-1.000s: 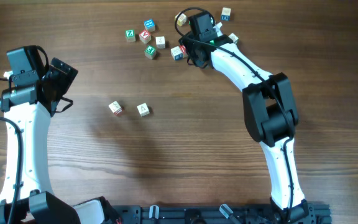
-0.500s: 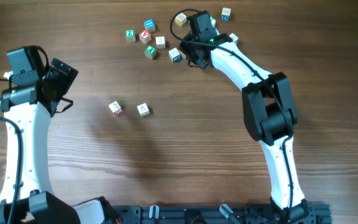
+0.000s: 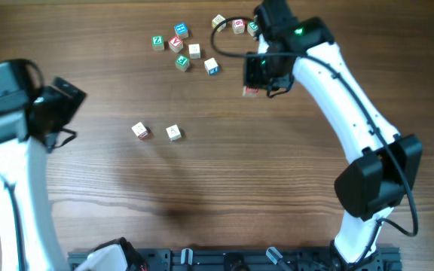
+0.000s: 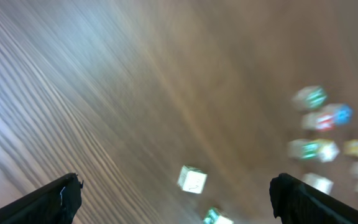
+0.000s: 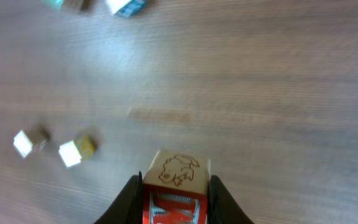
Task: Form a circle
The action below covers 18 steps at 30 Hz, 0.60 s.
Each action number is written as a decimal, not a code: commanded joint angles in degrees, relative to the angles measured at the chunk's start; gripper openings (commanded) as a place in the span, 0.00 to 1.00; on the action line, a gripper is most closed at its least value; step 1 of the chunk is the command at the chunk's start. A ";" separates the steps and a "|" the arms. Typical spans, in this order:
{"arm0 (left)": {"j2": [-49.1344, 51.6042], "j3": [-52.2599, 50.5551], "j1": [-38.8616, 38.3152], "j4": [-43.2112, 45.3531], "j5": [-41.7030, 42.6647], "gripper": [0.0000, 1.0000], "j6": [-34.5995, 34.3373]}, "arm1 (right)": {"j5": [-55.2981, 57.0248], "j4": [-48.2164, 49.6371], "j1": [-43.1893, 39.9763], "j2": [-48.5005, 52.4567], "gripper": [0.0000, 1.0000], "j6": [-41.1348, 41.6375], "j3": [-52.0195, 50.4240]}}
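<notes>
While pinched in right end effector [image 5: 171, 202], 1 pale red-faced wooden cube [image 5: 175, 177]; left end effector [image 4: 176, 194] spread

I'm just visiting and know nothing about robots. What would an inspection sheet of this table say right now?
Surface: wooden table, plain grain, no spills seen.
Job's things: red-faced cube is gripped, not placed. A pale cube and a second pale cube sit apart at mid-table. No circle yet.
Clutter: loose alphabet cubes scattered along the far side.
End effectors: right end effector shut on the red-faced cube; left end effector open, empty.
Cables: black cable loop beside the right wrist, near the far cubes.
Surroundings: dark rail along the near edge; nothing else seen.
</notes>
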 commanded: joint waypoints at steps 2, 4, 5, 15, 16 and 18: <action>-13.38 5.05 2.78 -4.55 0.22 1.00 1.53 | -0.59 5.42 8.98 1.29 0.16 -0.83 -5.99; -18.45 5.05 5.27 -6.34 0.15 1.00 0.24 | -0.57 11.08 14.05 1.29 0.15 1.25 -10.60; -20.26 5.07 6.75 -6.51 -0.15 1.00 -0.85 | -0.55 13.46 16.04 1.29 0.15 1.25 -12.24; -17.53 6.34 16.59 -3.19 15.21 1.00 -2.58 | 0.07 47.80 30.64 1.31 0.21 3.32 -29.09; -16.31 6.34 16.59 -3.19 19.04 1.00 -2.58 | 0.07 49.33 31.32 1.31 0.21 4.42 -29.09; -14.34 6.34 16.59 -3.10 24.96 1.00 -2.58 | -0.13 52.41 32.50 1.31 0.21 4.79 -29.09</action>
